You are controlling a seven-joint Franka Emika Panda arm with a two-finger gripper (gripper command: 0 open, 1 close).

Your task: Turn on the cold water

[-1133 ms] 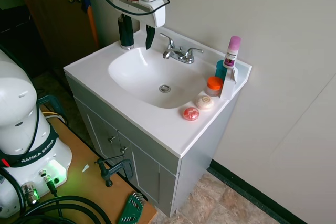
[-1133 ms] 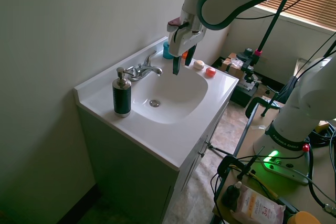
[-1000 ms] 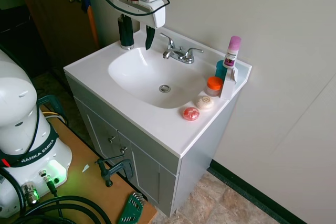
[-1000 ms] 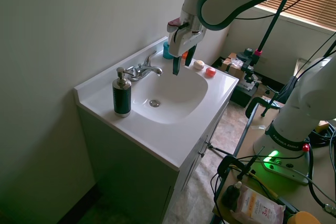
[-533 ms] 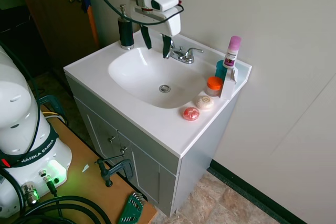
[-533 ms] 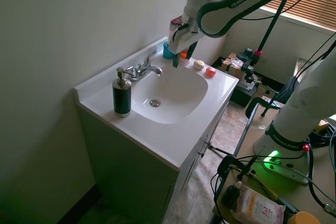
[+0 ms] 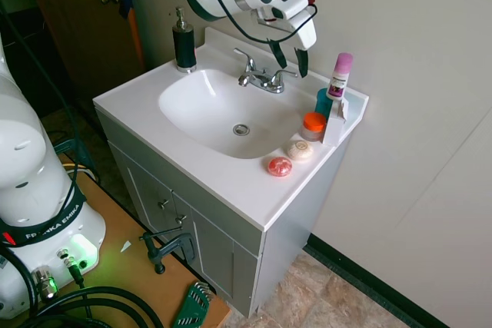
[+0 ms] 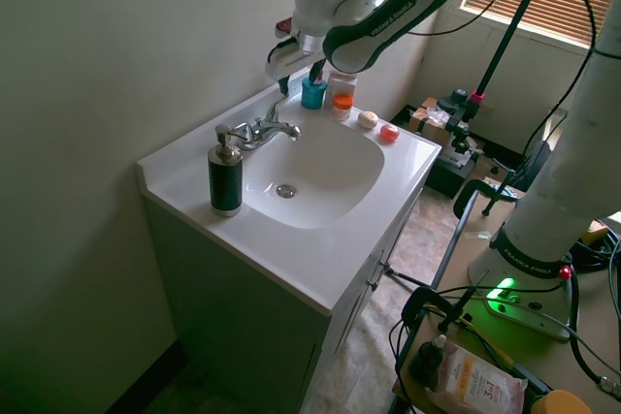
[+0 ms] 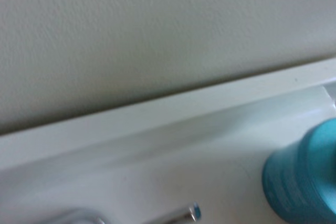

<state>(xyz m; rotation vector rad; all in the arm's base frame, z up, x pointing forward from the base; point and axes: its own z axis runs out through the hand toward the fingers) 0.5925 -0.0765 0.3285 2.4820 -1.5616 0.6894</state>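
While no water runs into the sink, the faucet sits at its back rim; gripper hangs just above the faucet's far lever, fingers apart, empty; risk: a skewed descent nudges the teal bottle beside the faucet.
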